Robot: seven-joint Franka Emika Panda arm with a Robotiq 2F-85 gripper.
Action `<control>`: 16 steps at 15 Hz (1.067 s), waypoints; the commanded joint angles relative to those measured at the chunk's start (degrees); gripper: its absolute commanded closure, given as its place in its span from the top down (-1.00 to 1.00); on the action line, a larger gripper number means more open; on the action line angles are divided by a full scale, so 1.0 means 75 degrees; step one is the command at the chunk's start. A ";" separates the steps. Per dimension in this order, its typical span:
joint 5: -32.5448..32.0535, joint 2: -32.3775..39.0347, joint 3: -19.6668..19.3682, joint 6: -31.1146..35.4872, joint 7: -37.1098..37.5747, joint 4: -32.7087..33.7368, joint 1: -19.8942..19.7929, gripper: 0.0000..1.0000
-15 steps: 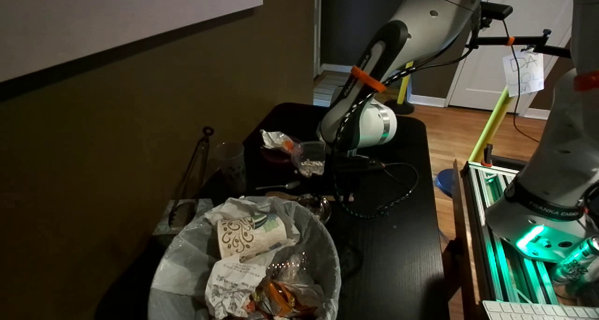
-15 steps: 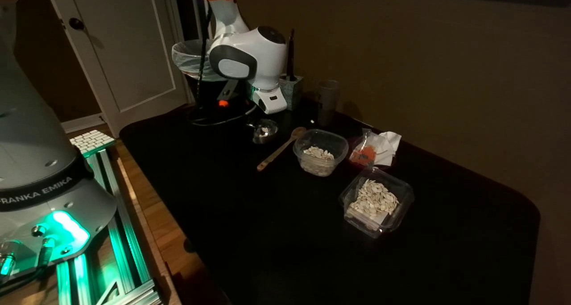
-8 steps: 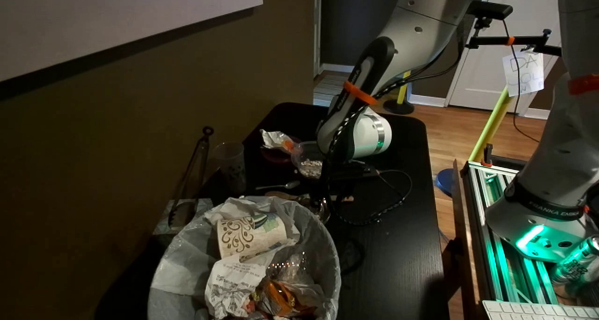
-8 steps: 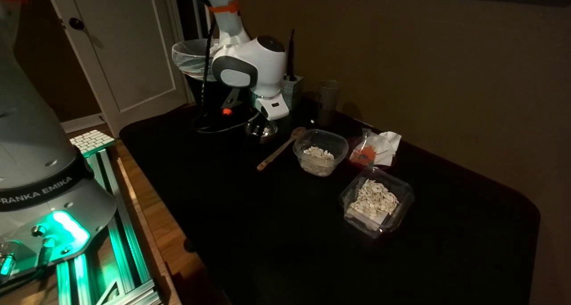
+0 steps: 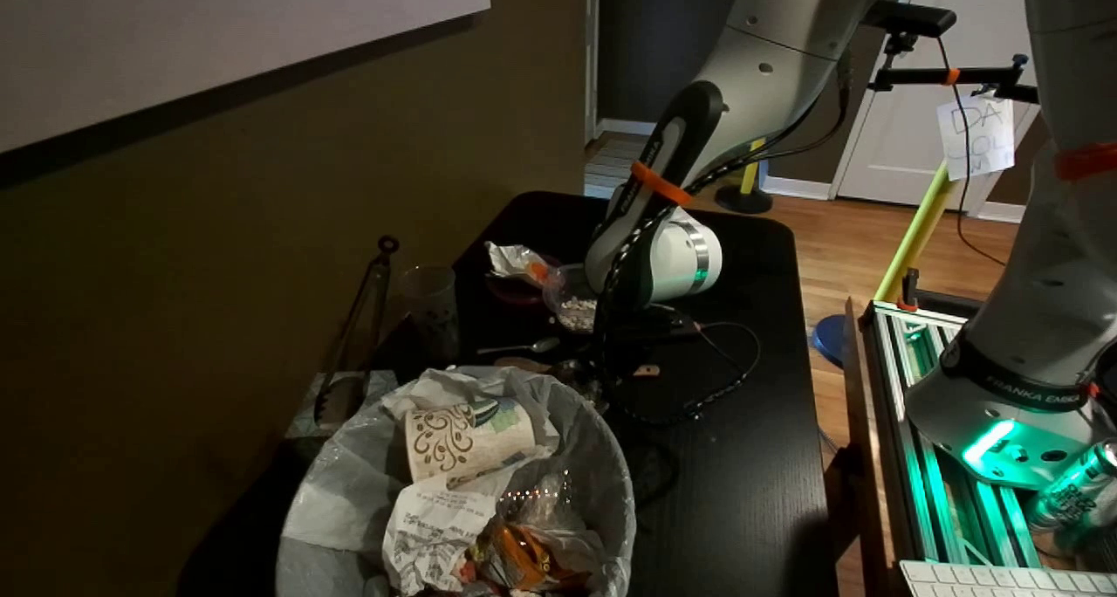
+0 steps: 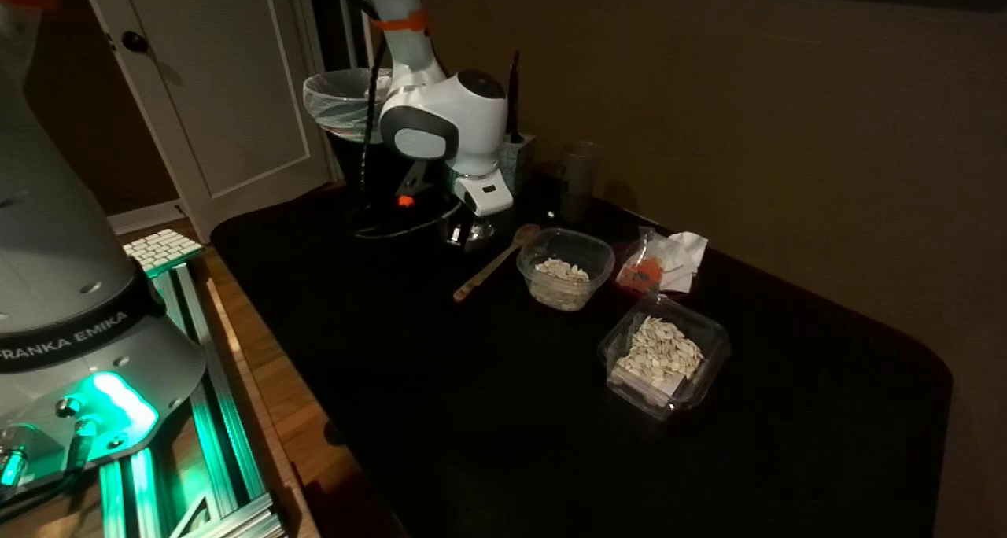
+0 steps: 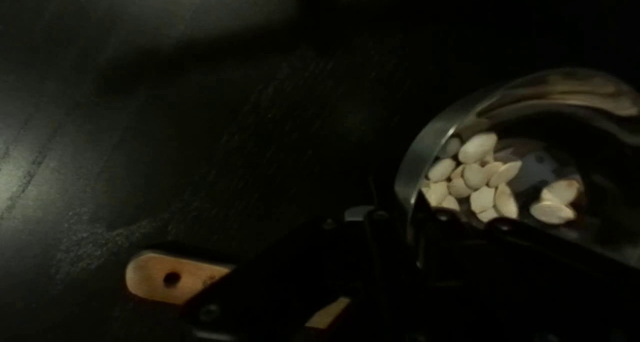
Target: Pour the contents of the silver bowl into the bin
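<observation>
In the wrist view the silver bowl [image 7: 416, 169] sits at the right, cut off by the frame edge, with pale seeds [image 7: 475, 176] gathered along its near side. Its rim runs between the dark fingers of my gripper [image 7: 400, 222], which is shut on that rim. The bowl [image 6: 481, 233] rests on the black table under the wrist in an exterior view, partly covered by the hand. The bin [image 5: 327, 501], lined with a translucent bag, stands close beside it and holds paper, a patterned cup and wrappers. Dark shadow hides much of the fingers.
A wooden spoon [image 6: 489, 274] lies near the bowl, its handle [image 7: 150, 277] passing under my gripper. Two clear containers of seeds, the nearer-to-bowl container [image 6: 555, 296] and an open-lidded container [image 6: 712, 357], stand beyond. Tongs [image 5: 356, 318], a tall cup [image 6: 580, 178] and a metal spoon [image 5: 543, 345] are by the wall.
The arm has come down and shifted a little over the bowl. My gripper has gone from wide open to shut on the bowl's rim.
</observation>
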 commanded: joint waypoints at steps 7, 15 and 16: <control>-0.0150 -0.2645 0.0265 0.0827 -0.0603 -0.1656 0.0536 -0.97; -0.0104 -0.5434 0.1068 0.1358 -0.0684 -0.2584 0.1189 -0.97; -0.0050 -0.5673 0.1178 0.1339 -0.0692 -0.2582 0.1292 -0.97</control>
